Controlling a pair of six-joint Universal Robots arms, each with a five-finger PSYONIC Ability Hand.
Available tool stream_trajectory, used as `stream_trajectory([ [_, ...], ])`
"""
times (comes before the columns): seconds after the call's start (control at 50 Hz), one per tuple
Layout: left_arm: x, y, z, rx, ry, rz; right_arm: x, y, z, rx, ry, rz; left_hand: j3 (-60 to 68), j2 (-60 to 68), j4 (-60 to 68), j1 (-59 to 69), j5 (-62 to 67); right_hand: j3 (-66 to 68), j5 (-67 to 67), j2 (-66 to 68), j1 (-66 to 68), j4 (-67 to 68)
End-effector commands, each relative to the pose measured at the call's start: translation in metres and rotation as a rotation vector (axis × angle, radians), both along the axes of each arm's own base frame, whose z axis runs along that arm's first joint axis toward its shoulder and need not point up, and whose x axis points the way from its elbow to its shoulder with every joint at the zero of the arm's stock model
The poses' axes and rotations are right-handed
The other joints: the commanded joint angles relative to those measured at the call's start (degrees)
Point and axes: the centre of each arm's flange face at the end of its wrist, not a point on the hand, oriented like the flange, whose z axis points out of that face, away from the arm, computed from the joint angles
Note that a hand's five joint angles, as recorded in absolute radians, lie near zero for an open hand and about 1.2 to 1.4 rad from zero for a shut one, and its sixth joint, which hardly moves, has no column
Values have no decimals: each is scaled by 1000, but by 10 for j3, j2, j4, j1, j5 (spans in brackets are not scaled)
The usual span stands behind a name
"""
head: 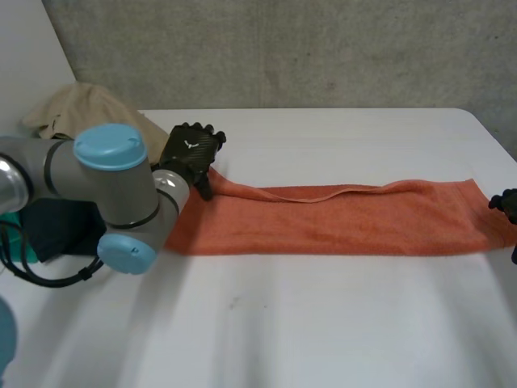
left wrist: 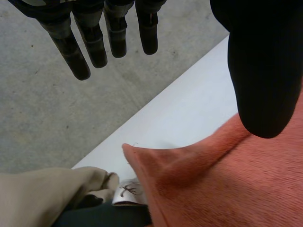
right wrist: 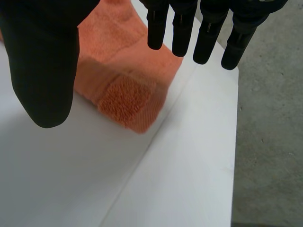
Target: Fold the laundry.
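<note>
Towel lies as a long folded strip across mid-frame on the table, with its left end at the left hand and its right end at the right hand on the frame's right edge. Both hands are wide, fingers straight, thumb apart, nothing held; each wrist view puts a towel corner just below the gap between thumb and fingers. Judgement: next is the crosswise fold — pinch both layers at an end, carry it over low, land edges flush.
</note>
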Motion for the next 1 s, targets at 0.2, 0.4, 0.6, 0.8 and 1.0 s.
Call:
stream_trajectory([
  [0.2,8,17,1,30,-14,-12,-28,-32,-24,-49,70,-39,-15,-16,-14,-22,-10,596,588,617,599,596],
  [0.4,20,35,36,-15,13,-9,-104,-51,19,-184,277,-261,-27,-28,-26,-34,-22,596,588,617,599,596],
  [0.6,33,54,43,4,19,-1,-22,-53,42,-280,286,-74,-30,-31,-30,-37,-25,596,588,617,599,596],
  [0.8,57,62,57,-45,73,49,184,19,75,-520,39,457,-33,-34,-33,-41,-28,596,588,617,599,596],
  [1.0,65,71,50,-25,102,61,308,138,-13,-398,12,1019,-33,-34,-33,-41,-28,596,588,617,599,596],
])
